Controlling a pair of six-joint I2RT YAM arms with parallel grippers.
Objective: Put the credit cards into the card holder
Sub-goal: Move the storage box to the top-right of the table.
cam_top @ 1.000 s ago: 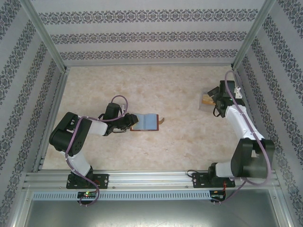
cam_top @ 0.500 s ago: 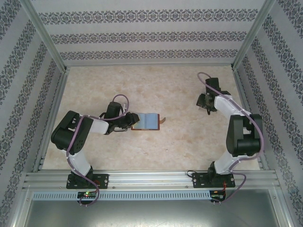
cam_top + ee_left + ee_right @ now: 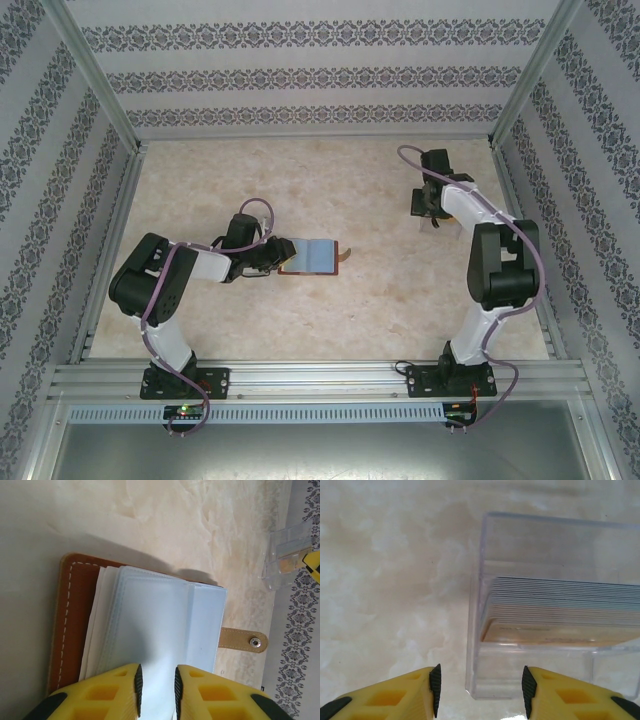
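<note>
Marbled beige tabletop (image 3: 380, 310), patterned walls (image 3: 320, 70) around it. I see the card holder (image 3: 308, 257) lying open just left of centre in the overhead view, with pale sleeves up and the snap tab (image 3: 242, 641) at its right edge. The left gripper (image 3: 156, 675) is part open over the sleeve pages at the bottom of its wrist frame. The credit cards (image 3: 560, 610) are stacked in a clear case (image 3: 540, 540) at the overhead's upper right (blue-grey edges above an orange one in the wrist frame). The right gripper (image 3: 481, 680) hangs at the case's lower left corner, jaws apart, gripping nothing.
</note>
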